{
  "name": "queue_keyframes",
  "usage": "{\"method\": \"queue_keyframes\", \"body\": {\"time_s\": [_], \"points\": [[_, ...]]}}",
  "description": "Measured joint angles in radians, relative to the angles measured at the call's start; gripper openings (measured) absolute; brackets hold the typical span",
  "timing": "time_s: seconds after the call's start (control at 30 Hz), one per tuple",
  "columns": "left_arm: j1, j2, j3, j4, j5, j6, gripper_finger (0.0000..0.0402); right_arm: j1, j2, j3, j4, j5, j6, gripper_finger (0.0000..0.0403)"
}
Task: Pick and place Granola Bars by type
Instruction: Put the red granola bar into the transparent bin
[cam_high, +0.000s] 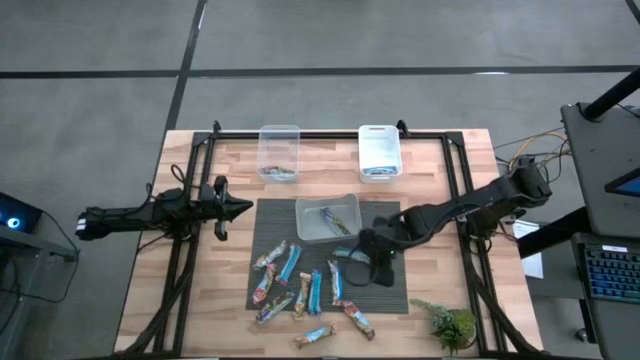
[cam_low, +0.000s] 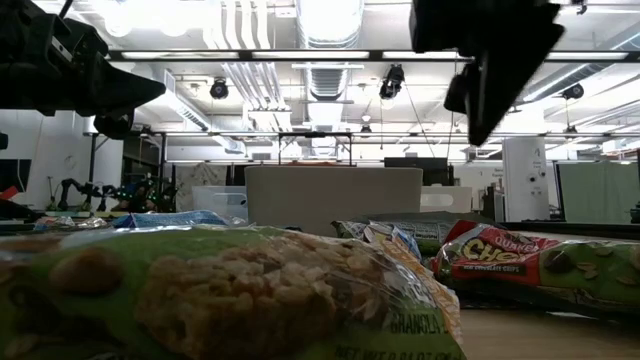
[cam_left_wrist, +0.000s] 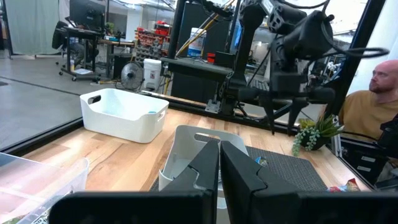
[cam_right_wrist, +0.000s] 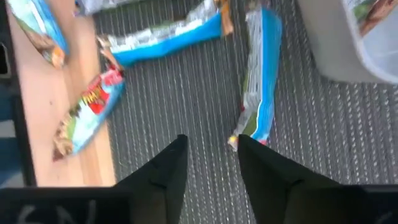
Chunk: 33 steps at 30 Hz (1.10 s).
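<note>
Over the mat's right side, right gripper (cam_right_wrist: 210, 158) sits part-open and empty beside a blue bar (cam_right_wrist: 260, 81) — approach step; next, straddle it and close.

Two slim black jointed arms (cam_high: 140, 213), each ending in a dark, wedge-fingered claw (cam_right_wrist: 211, 165).

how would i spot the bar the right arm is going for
Start at the dark mat in the middle of the wooden table, then find the clear tub on its far edge. The right end effector hangs nearby, open; the blue-wrapped bar just ahead of its fingertips lies apart from the fanned cluster.
</note>
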<state>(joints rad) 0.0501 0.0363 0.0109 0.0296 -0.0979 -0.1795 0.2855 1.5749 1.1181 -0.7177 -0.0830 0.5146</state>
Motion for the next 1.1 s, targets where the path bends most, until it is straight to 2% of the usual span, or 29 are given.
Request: {"method": "queue_keyframes", "body": {"time_s": [0.17, 0.4, 0.5, 0.63, 0.87, 1.1], "points": [[0.0, 0.0, 0.0, 0.0, 0.0, 0.0, 0.0, 0.016, -0.001, -0.036, 0.019, 0.013, -0.016, 0.0201], [0.0, 0.0, 0.0, 0.0, 0.0, 0.0, 0.0, 0.025, -0.002, -0.055, 0.101, 0.146, -0.026, 0.0269], [0.0, 0.0, 0.0, 0.0, 0.0, 0.0, 0.0, 0.025, -0.002, -0.055, 0.164, 0.166, -0.04, 0.0287], [0.0, 0.0, 0.0, 0.0, 0.0, 0.0, 0.0, 0.025, -0.002, -0.055, 0.243, 0.166, -0.041, 0.0297], [0.0, 0.0, 0.0, 0.0, 0.0, 0.0, 0.0, 0.025, 0.005, -0.056, 0.249, 0.163, 0.06, 0.0289], [0.0, 0.0, 0.0, 0.0, 0.0, 0.0, 0.0, 0.025, 0.062, -0.06, 0.2, 0.074, 0.189, 0.0276]]}}
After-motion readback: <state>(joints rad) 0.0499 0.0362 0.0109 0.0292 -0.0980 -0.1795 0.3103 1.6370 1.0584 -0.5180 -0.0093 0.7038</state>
